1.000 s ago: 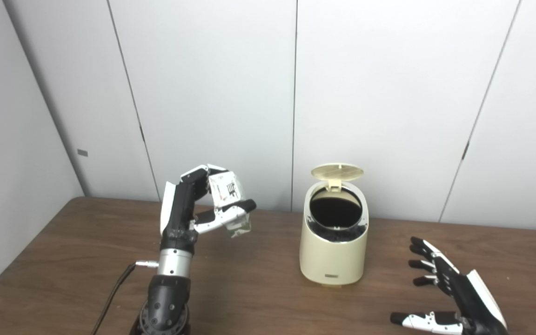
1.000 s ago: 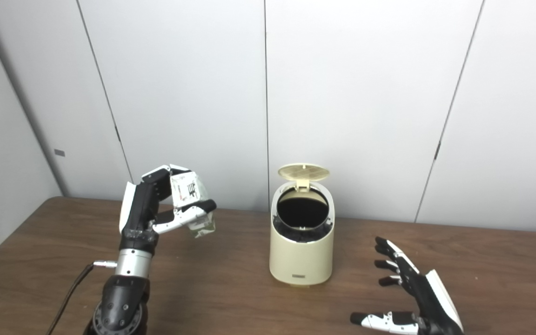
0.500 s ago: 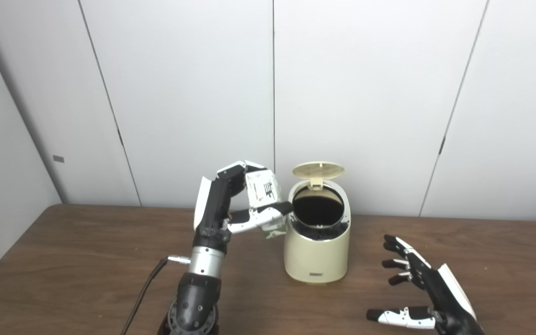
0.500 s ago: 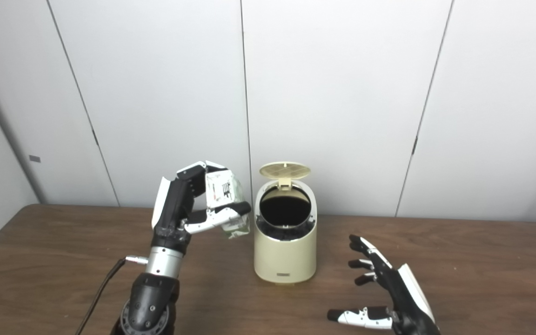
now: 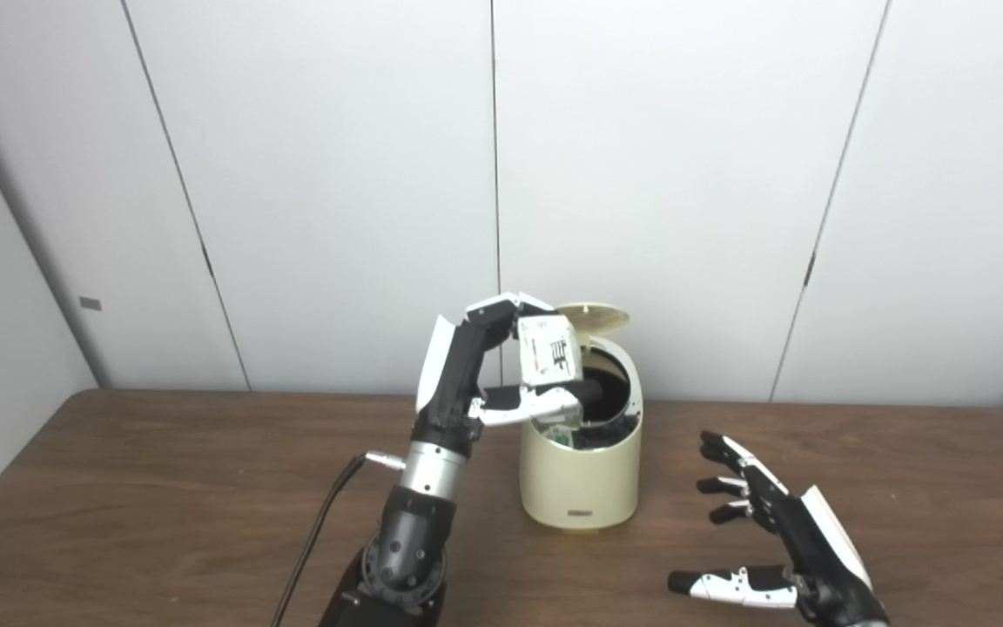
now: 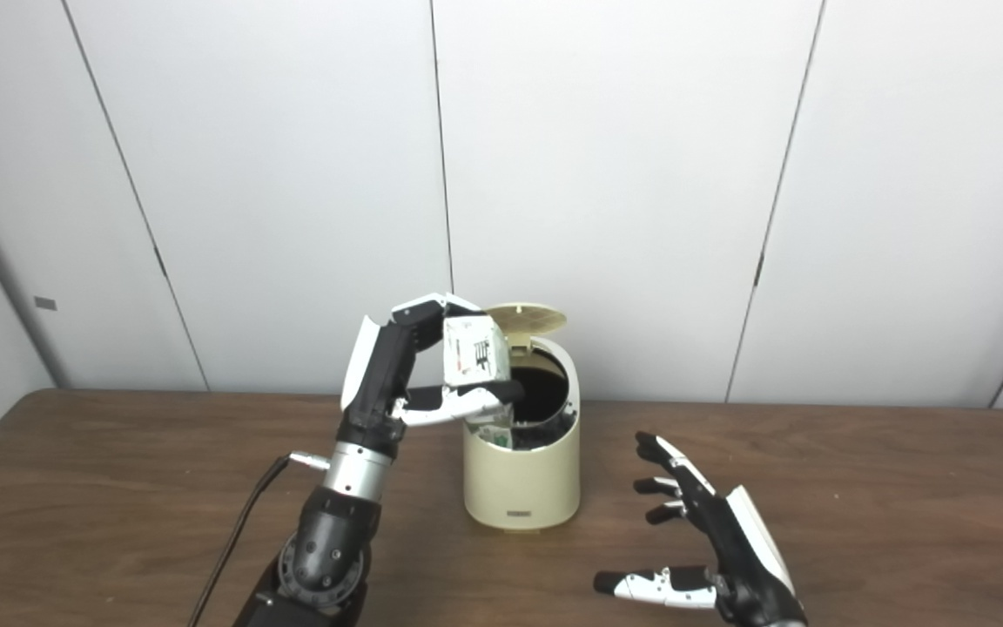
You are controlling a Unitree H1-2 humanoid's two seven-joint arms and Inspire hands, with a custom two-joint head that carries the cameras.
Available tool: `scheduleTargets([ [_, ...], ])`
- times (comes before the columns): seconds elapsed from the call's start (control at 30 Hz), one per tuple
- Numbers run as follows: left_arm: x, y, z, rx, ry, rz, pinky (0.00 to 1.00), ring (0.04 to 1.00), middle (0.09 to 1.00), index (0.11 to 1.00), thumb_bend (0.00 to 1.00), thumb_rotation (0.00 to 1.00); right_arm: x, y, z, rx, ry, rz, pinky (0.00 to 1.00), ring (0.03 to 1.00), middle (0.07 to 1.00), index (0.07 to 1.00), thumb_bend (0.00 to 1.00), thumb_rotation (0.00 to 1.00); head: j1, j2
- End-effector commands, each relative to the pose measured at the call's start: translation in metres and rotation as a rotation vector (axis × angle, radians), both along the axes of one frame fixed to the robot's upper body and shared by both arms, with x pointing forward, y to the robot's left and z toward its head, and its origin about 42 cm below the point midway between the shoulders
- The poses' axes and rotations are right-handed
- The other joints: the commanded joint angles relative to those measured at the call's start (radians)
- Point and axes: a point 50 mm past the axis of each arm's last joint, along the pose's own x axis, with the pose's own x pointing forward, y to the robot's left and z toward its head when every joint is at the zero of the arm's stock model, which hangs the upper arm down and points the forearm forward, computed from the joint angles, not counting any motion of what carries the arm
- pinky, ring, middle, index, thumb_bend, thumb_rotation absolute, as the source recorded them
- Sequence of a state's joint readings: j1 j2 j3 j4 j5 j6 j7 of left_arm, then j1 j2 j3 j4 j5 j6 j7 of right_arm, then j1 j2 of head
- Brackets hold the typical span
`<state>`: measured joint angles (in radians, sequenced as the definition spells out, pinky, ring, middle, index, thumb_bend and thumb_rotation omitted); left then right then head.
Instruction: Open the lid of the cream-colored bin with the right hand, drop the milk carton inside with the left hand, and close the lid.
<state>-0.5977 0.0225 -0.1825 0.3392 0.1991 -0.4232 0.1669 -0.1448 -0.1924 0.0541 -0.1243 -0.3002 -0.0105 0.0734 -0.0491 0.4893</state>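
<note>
In the left eye view, the cream-colored bin [image 5: 581,475] was seen standing on the brown table [image 5: 118,488], near the far wall. Its lid [image 5: 593,316] was raised and tilted back at the far side of the opening. The left hand [image 5: 501,374] was held above the left part of the opening, and the milk carton [image 5: 548,353] was gripped between the fingers and the thumb. The lower end of the carton was placed over the dark opening, just inside the rim as far as could be judged. The right hand [image 5: 784,540] was kept low over the table, to the right of the bin and nearer, with the fingers spread apart and nothing held in it.

In the right eye view, the same arrangement was shown. The carton [image 6: 473,350] was closed in the left hand [image 6: 432,374] over the left edge of the bin [image 6: 519,475]. A black cable [image 6: 240,531] was seen running from the left wrist down to the near edge. The right hand [image 6: 715,544] was open and apart from the bin.
</note>
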Motion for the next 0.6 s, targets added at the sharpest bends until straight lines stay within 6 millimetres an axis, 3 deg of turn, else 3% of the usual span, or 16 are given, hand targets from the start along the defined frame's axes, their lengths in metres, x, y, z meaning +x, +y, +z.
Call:
scheduleTargets([
  [0.0, 0.01, -0.011, 0.037, -0.006, -0.14, -0.008, 0.5, 0.501, 0.486, 0.492, 0.52, 0.0, 0.003, 0.0, 0.019, 0.003, -0.09, -0.008, 0.62, 0.775, 0.883, 0.887, 0.8, 0.16, -0.004, 0.001],
  [0.57, 0.041, -0.032, 0.03, 0.2, -0.303, 0.15, 0.48, 0.495, 0.493, 0.483, 0.52, 0.0, -0.005, -0.004, 0.018, 0.021, -0.081, -0.023, 0.64, 0.804, 0.886, 0.891, 0.79, 0.16, -0.022, 0.013],
])
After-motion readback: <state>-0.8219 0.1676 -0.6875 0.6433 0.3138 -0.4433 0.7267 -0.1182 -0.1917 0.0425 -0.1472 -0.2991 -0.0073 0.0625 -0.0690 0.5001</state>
